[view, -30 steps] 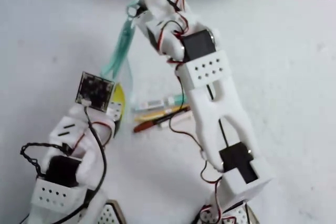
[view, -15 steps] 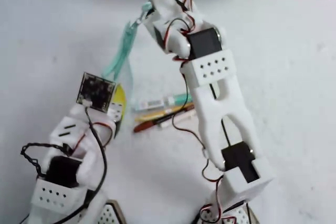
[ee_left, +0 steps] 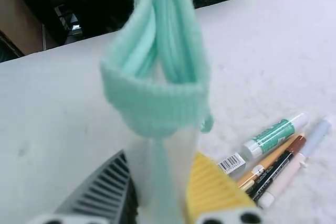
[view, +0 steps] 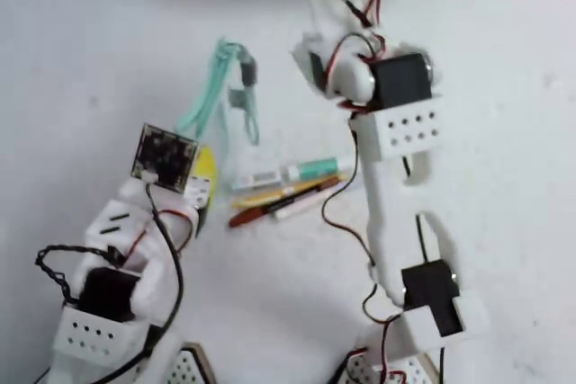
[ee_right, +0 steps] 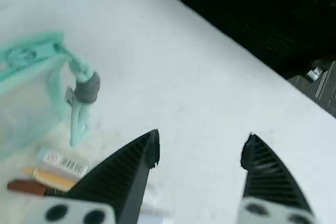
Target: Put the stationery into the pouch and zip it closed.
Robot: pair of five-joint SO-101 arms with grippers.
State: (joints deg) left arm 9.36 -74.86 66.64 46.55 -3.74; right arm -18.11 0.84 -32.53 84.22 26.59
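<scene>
The left gripper (ee_left: 161, 157) is pinching the near end of the pouch (ee_left: 155, 90), its grey and yellow jaws pressing together on the clear plastic just under the teal fabric band. From the jaws the pouch (view: 209, 96) is stretching away toward the far side of the white table (view: 90, 42), its teal edging running along one side. A teal cord (view: 250, 110) with a grey toggle (view: 245, 69) is trailing off the pouch's far end onto the tabletop. The right gripper (ee_right: 200, 148) is hovering above bare table near that far end, its two black jaws spreading wide and gripping nothing, with the toggle (ee_right: 86, 87) lying off to one side of it. The stationery (view: 283, 191) is lying outside the pouch, in a loose bundle on the table between the two arms and just beside the left gripper: a teal-and-white marker (view: 306, 170) is resting farthest from the arms' bases, and a yellow pen (view: 270, 193), a red-brown pen (view: 256, 213) and a white pen (view: 301, 206) are lying roughly parallel alongside it, touching or nearly touching one another.
</scene>
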